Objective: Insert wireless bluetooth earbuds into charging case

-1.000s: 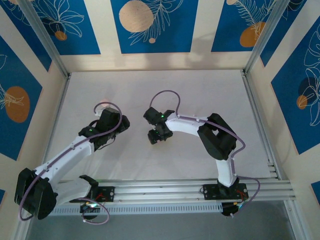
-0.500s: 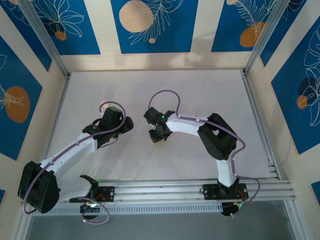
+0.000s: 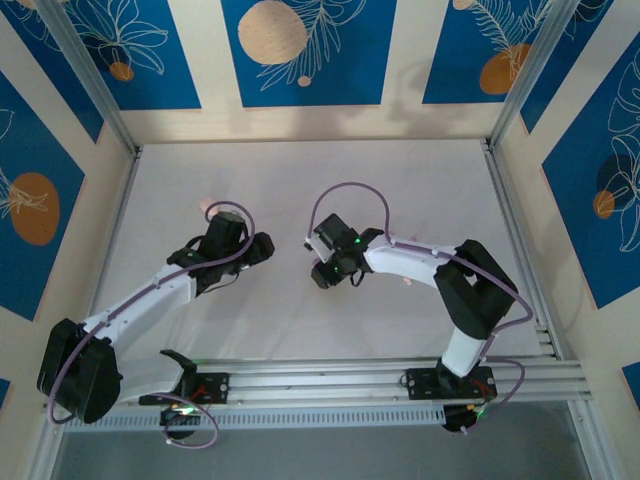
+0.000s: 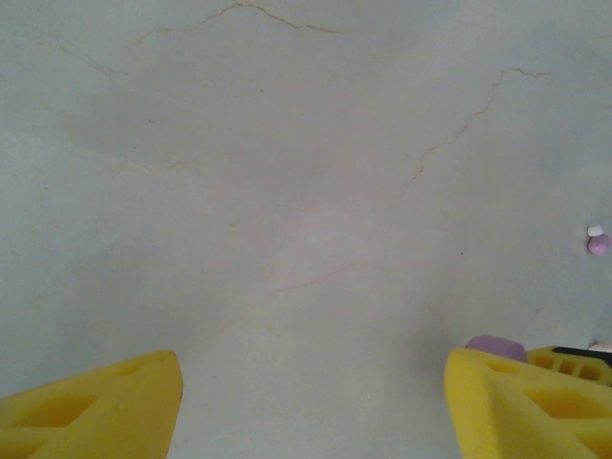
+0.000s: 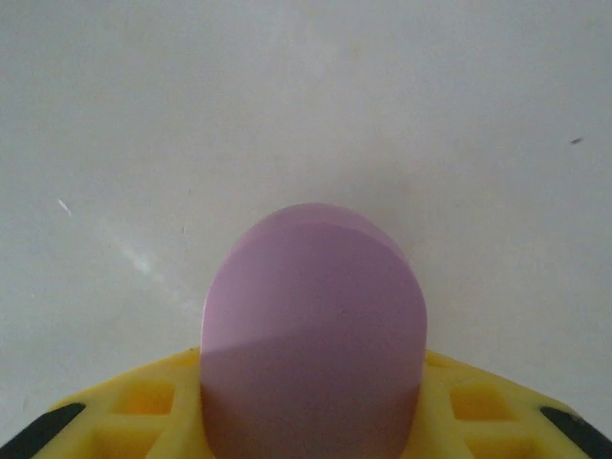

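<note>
Shifted rightward, the right jaws pinch a purple case [image 5: 314,325]; left jaws spread.

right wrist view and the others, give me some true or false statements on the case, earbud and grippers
1. The right gripper grips a purple charging case. True.
2. The left gripper is shut on an earbud. False: it is open, with nothing between its fingers.
3. A small purple earbud lies loose on the table. True.
4. The held case is light blue. False: it is purple.
</note>
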You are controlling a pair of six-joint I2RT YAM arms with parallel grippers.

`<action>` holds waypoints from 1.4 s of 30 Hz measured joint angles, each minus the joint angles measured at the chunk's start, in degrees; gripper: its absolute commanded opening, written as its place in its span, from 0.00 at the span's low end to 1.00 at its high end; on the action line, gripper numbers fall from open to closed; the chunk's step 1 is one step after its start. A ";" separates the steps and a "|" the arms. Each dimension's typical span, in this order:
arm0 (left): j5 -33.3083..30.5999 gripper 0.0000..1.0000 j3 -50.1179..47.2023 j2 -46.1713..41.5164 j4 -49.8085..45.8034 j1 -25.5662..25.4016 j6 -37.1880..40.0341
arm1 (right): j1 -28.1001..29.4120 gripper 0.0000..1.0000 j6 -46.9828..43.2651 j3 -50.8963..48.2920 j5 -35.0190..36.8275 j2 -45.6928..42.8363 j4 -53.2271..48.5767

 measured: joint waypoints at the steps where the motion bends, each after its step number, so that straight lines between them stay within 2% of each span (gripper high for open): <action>1: 0.00 0.72 0.00 -0.02 0.02 0.00 0.00 | 0.17 0.39 -0.46 0.02 -0.42 0.55 -0.39; 9: 1.01 0.73 -0.37 -0.66 -0.35 0.00 -0.07 | 0.96 0.39 -4.52 -0.94 -1.53 1.18 0.09; 14: 3.63 0.73 -4.17 -2.93 1.88 0.00 -0.66 | 1.03 0.38 -7.87 -4.37 -1.53 -0.61 1.22; 21: 11.13 0.75 -7.41 -1.75 6.40 0.00 -0.79 | -0.07 0.38 -10.40 -8.33 -2.40 -6.99 5.51; 29: 20.65 0.76 -6.60 0.22 8.70 0.00 -0.02 | -1.53 0.38 -15.85 -10.38 -7.50 -14.23 9.44; 32: 23.71 0.71 -6.45 -0.22 11.63 0.00 -0.39 | -2.64 0.38 -18.43 -14.64 -10.40 -19.61 13.64; 36: 28.70 0.71 -6.60 -0.28 18.75 -0.02 -2.64 | -3.08 0.38 -21.62 -19.82 -13.40 -25.05 18.43; 39: 32.15 0.71 -6.62 0.33 24.65 -0.39 -4.46 | -3.08 0.38 -22.88 -20.31 -14.21 -25.79 19.80; 42: 34.25 0.72 -6.01 1.75 26.25 -1.49 -4.79 | -3.10 0.38 -23.47 -20.31 -14.45 -25.83 20.65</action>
